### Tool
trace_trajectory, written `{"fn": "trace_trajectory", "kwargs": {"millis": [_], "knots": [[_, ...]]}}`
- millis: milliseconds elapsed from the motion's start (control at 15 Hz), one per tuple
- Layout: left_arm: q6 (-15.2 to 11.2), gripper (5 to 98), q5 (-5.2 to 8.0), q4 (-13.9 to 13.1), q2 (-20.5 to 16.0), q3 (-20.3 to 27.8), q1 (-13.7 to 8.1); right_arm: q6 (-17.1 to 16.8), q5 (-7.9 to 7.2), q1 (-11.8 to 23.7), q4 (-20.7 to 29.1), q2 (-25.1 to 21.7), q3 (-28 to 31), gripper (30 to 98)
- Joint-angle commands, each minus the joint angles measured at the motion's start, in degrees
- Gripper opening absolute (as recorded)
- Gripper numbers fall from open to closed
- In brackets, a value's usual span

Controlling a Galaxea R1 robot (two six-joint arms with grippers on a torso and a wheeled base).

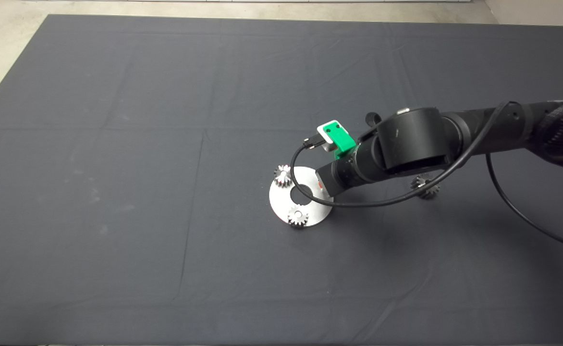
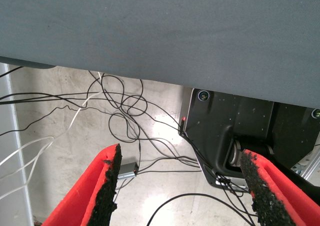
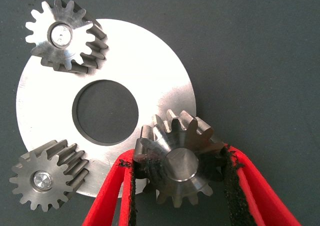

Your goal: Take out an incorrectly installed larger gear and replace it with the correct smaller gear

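Note:
My right gripper [image 3: 178, 156] reaches over the round steel plate [image 3: 165, 70] and is shut on the smaller gear [image 3: 182, 168], with a pad against its teeth on each side. That gear sits slightly tilted at the plate's rim, and a steel pin shows in its centre. Two more small gears [image 3: 62, 35] [image 3: 45, 178] stand on pins on the plate. In the head view the right arm's wrist [image 1: 348, 166] covers the held gear. The larger gear [image 1: 425, 186] lies on the mat to the right of the plate [image 1: 310, 211], partly behind the arm's cable. My left gripper [image 2: 182, 186] is open, parked off the mat.
A black cable [image 1: 387, 202] loops from the right wrist across the mat near the plate. The left wrist view shows the mat's edge, loose cables on the floor [image 2: 120, 116] and the robot's black base [image 2: 240, 126].

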Motion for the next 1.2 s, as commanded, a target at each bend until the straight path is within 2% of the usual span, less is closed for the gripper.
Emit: {"fn": "trace_trajectory", "kwargs": {"millis": [0, 1133], "knots": [[-0.25, 59.7, -0.23, 0.59, -0.37, 0.84, 0.52, -0.52, -3.87, 0.95, -2.63, 0.18, 0.0, 35.1], [-0.25, 59.7, -0.31, 0.59, -0.29, 0.84, 0.52, -0.52, -4.05, 1.12, -3.51, -0.08, 0.14, 35.0]]}}
